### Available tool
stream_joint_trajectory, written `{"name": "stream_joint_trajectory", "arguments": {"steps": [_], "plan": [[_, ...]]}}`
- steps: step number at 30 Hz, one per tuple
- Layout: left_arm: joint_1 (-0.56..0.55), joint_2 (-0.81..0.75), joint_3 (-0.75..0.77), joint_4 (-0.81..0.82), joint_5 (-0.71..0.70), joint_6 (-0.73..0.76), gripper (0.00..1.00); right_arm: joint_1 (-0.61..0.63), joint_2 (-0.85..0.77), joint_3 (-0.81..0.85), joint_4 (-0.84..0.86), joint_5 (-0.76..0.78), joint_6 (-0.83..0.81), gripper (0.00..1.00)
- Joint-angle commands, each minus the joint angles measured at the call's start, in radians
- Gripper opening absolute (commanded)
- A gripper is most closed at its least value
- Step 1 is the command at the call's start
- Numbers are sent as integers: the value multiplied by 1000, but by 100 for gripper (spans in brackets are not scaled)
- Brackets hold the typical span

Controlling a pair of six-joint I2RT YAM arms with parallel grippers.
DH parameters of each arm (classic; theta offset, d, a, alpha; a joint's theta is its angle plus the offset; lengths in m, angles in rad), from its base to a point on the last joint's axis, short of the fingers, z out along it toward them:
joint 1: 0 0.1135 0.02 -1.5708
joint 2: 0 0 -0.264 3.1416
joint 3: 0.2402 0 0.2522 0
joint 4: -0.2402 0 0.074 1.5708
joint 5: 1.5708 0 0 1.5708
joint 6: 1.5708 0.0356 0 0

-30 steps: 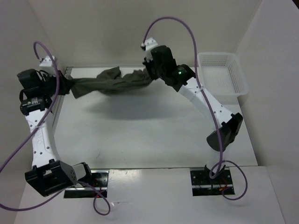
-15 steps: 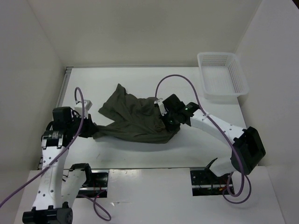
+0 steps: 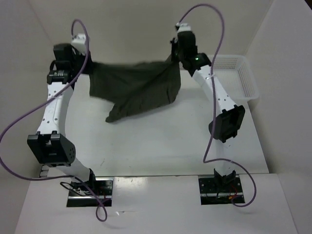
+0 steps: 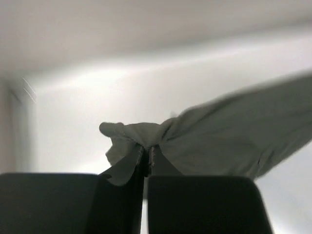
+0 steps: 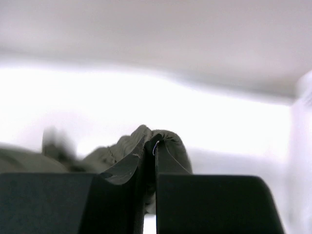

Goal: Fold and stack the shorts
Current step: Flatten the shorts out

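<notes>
The dark olive-green shorts hang spread in the air between both arms, high over the far part of the table, with one corner drooping down at the lower left. My left gripper is shut on the shorts' left upper corner; in the left wrist view the cloth bunches at my gripper and stretches away right. My right gripper is shut on the right upper corner; in the right wrist view a fold of cloth is pinched in my gripper.
A white plastic mesh basket stands at the far right of the table, partly behind the right arm. The white table lies below the shorts. White walls close in the left, back and right sides.
Both arms have lifted the shorts from low over the near middle of the table up and back, so the cloth now hangs stretched wide instead of crumpled.
</notes>
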Motion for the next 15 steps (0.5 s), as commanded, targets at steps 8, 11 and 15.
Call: {"name": "stream_joint_trajectory", "arguments": {"steps": [8, 11, 15], "plan": [[6, -151, 123, 171, -40, 4, 0, -38, -137, 5, 50, -3, -23, 0], [-14, -254, -136, 144, -20, 4, 0, -38, -204, -224, 73, -103, -103, 0], [-37, -368, -431, 95, -19, 4, 0, -26, -293, -515, 108, -206, -196, 0]]}}
